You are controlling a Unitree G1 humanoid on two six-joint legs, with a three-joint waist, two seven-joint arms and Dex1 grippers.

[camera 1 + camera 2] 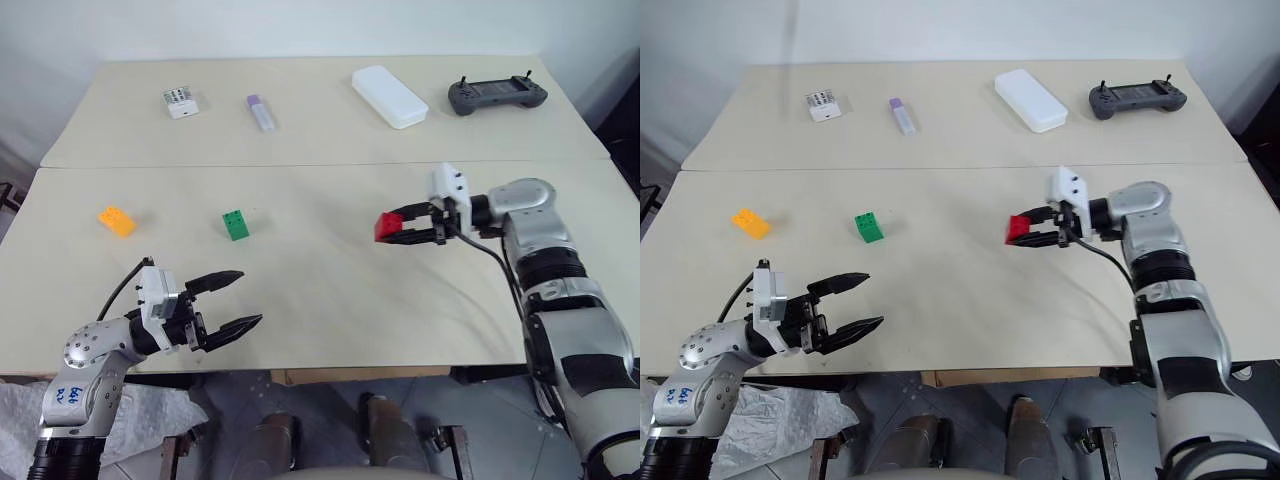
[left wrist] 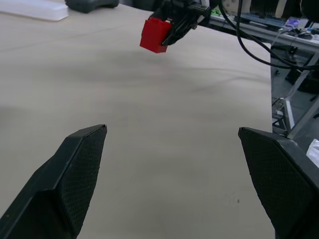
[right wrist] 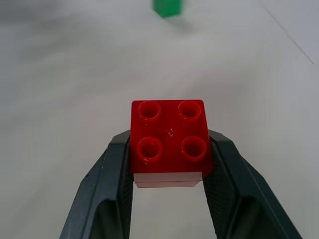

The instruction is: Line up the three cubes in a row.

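Fingers of the right gripper (image 1: 395,228) pinch the red cube (image 1: 387,227) from two opposite sides, holding it clear above the worktop (image 1: 330,290), right of the middle. In the right wrist view the cube sits at the very ends of the fingers, studs facing the camera, with only its rear part between the pads. The left gripper (image 1: 232,300) hangs at the near left edge with its fingers spread wide and nothing between them.

The green cube (image 1: 236,225) rests on the worktop left of centre, and the orange-yellow cube (image 1: 116,221) lies further left, well apart from it. Both are at about the same depth, so the row probably forms along that line, with the red cube set down to the right of the green one.

The main risk, as I judge it, is the shallow grip: held so near the tips, the red cube could twist or slip out during a quick sideways carry. Releasing it from a height could let it bounce or tumble out of line. Coming in too close could nudge the green cube and skew the row. The empty left fingers near the green cube could also be clipped if both arms converge.
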